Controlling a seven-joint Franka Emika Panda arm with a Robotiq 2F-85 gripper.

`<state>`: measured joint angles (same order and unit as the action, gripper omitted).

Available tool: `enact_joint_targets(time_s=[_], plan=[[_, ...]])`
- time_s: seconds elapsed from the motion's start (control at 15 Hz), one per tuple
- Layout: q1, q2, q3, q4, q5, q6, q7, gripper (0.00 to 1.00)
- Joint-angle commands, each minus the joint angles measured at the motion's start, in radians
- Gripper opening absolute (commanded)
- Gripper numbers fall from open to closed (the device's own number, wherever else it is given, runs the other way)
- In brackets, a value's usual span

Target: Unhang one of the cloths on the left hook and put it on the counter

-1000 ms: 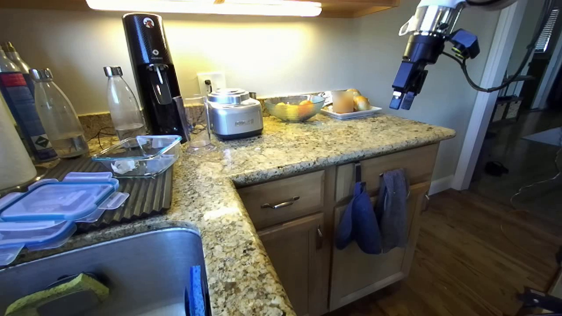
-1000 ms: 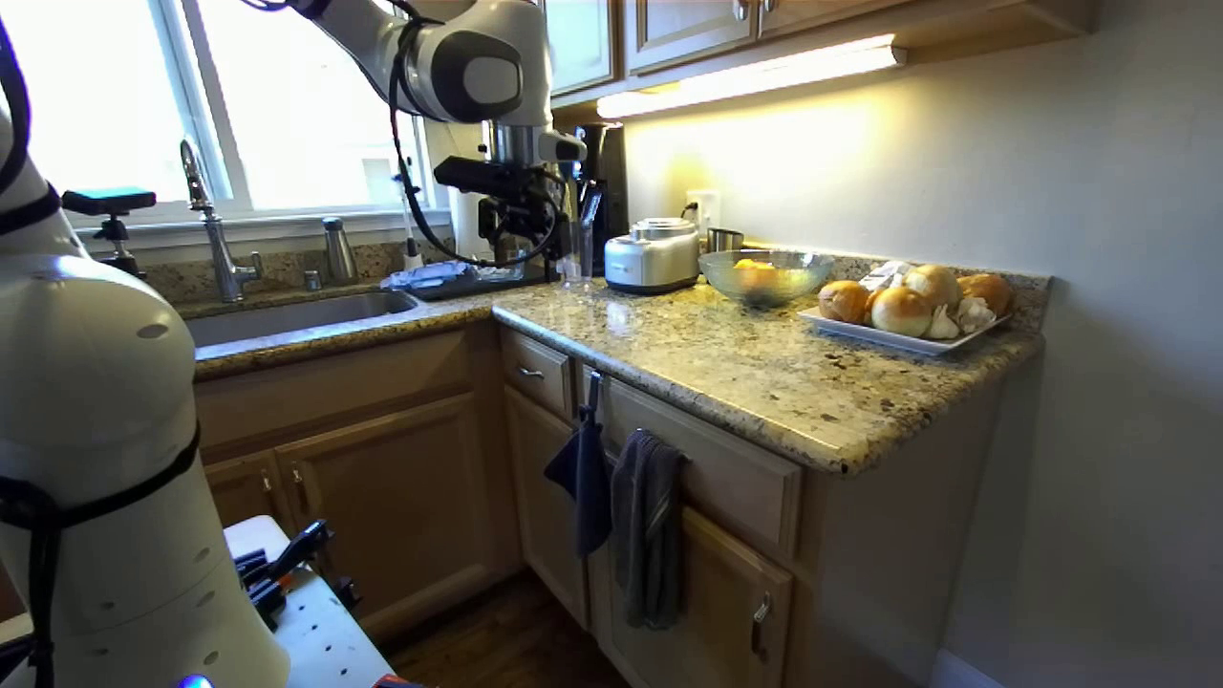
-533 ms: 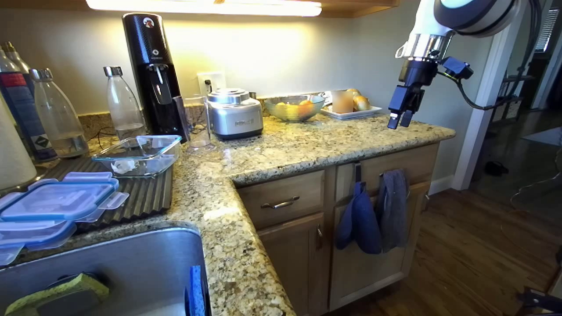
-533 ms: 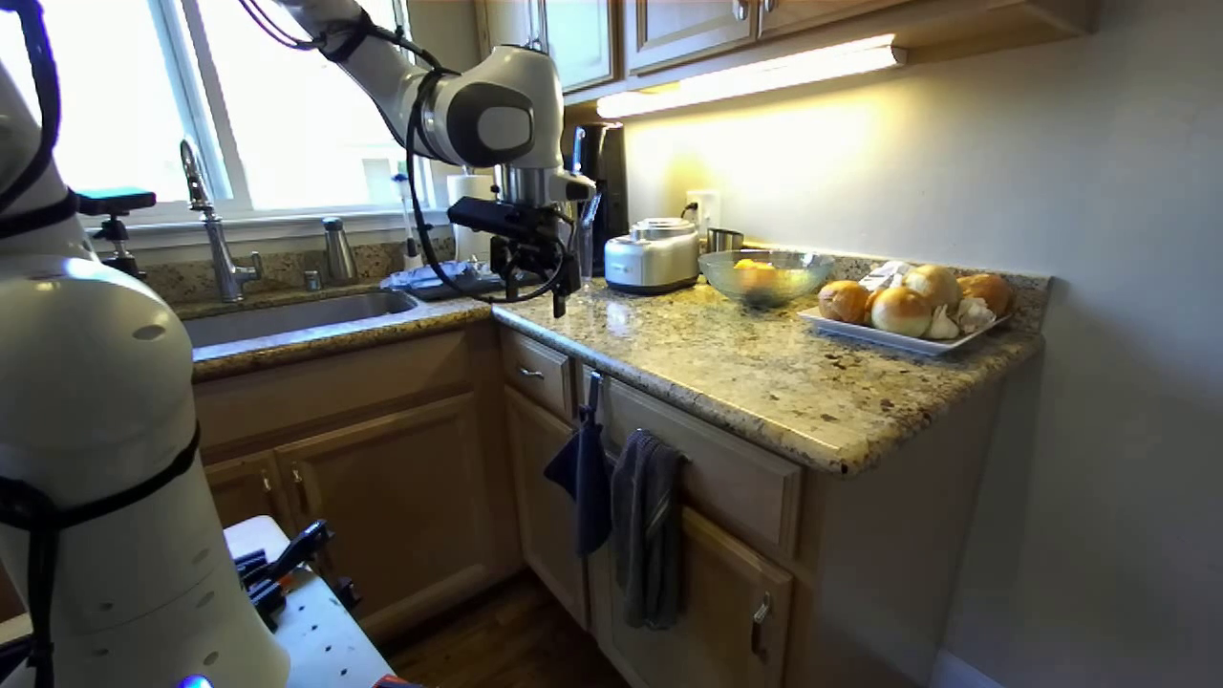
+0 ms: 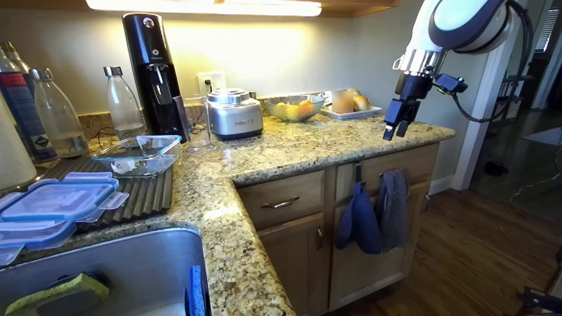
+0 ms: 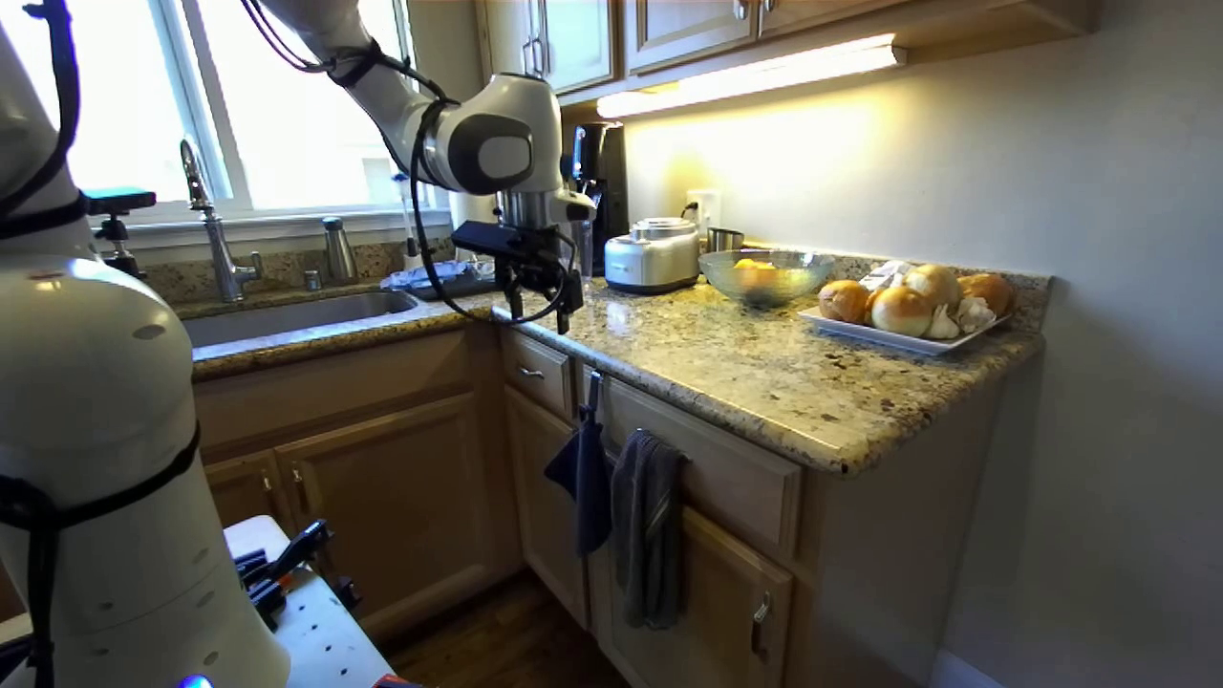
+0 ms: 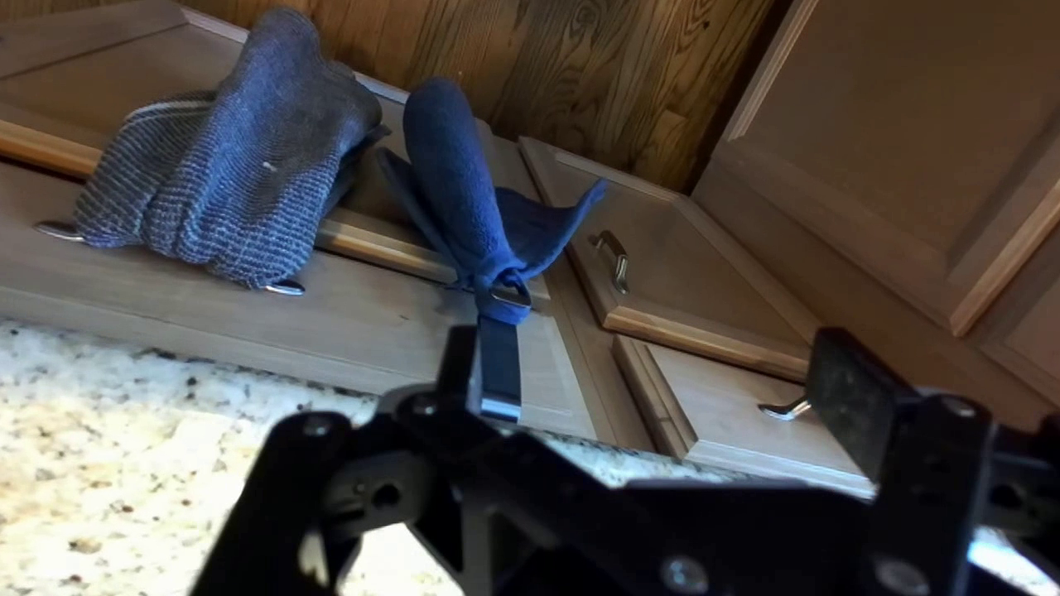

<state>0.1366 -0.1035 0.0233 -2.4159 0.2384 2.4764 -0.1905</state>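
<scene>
The medium-blue cloth (image 5: 365, 221) hangs from the dark left hook (image 5: 358, 172) on the cabinet front. It shows also in an exterior view (image 6: 590, 487) and in the wrist view (image 7: 455, 174), where its loop sits on the hook strap (image 7: 499, 364). The speckled granite counter (image 5: 307, 142) is above it. My gripper (image 5: 394, 131) points down, higher than the cloth and apart from it, near the counter's front edge. In the wrist view the gripper (image 7: 650, 364) has its fingers wide apart with nothing between them; the left finger overlaps the view of the strap.
A paler grey-blue cloth (image 6: 650, 526) hangs on a bar right beside the blue one. On the counter stand a silver appliance base (image 6: 652, 256), a glass fruit bowl (image 6: 764, 277) and a plate of onions (image 6: 898, 334). Drawer handles (image 5: 281, 203) stick out from the cabinets.
My arm and gripper have moved down toward the counter edge, shifting slightly left in an exterior view. The fingers stay apart. Both cloths hang as before.
</scene>
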Motion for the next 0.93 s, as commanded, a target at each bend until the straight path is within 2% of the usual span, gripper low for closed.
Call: enact_joint_targets(time_s=[0.0, 0.27, 0.47, 0.53, 0.6, 0.67, 0.73, 0.87], plan=[[-0.014, 0.066, 0.020, -0.072, 0.017, 0.181, 0.041, 1.00], [-0.018, 0.154, 0.034, -0.122, 0.032, 0.384, 0.060, 1.00], [-0.027, 0.203, 0.054, -0.140, 0.045, 0.464, 0.065, 1.00], [-0.031, 0.216, 0.057, -0.141, 0.032, 0.470, 0.078, 1.00], [-0.045, 0.217, 0.072, -0.132, 0.065, 0.432, 0.068, 1.00], [-0.041, 0.218, 0.053, -0.129, 0.014, 0.400, 0.117, 1.00], [-0.044, 0.232, 0.070, -0.116, 0.019, 0.423, 0.081, 1.00], [-0.049, 0.238, 0.068, -0.117, 0.017, 0.422, 0.097, 1.00]])
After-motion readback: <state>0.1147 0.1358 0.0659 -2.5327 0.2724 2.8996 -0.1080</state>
